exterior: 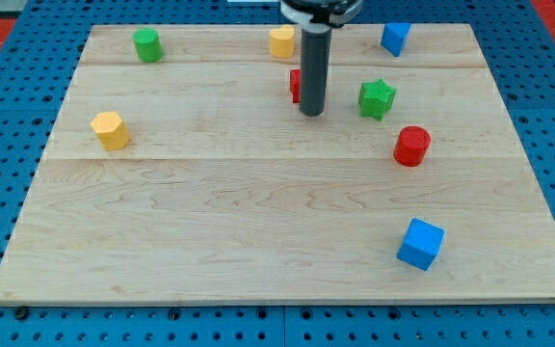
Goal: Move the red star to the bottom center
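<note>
Red star [295, 85] sits near bench [210, 251] top, mostly hidden behind my tip [312, 113]. Whole push to bottom centre remains. No jaws fitted.

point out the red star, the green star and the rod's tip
red star [295, 85]: camera view, on its visible left edge, the rest hidden behind the rod
green star [377, 98]: camera view, on its top face
my tip [312, 113]: camera view, on the rod's very end

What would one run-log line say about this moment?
my tip: top centre, just right of red star, which the rod mostly hides | star: far from bottom centre | nearest other: green star
</note>
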{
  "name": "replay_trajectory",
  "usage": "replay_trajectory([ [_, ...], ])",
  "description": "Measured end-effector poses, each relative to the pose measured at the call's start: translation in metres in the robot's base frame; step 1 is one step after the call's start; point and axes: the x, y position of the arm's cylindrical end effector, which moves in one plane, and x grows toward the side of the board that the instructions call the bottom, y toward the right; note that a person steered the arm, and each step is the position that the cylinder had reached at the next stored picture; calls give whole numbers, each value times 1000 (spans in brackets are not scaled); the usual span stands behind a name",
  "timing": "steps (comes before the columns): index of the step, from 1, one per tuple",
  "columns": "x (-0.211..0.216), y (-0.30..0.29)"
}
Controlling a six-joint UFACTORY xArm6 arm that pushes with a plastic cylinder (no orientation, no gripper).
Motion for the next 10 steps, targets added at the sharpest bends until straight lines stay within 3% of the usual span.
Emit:
replay_trajectory([
  [1, -12, 41],
  [3, -66, 19],
  [5, -19, -54],
  [6, -40, -66],
  [8, 40, -87],
  [9, 40, -85],
  [10, 13, -68],
])
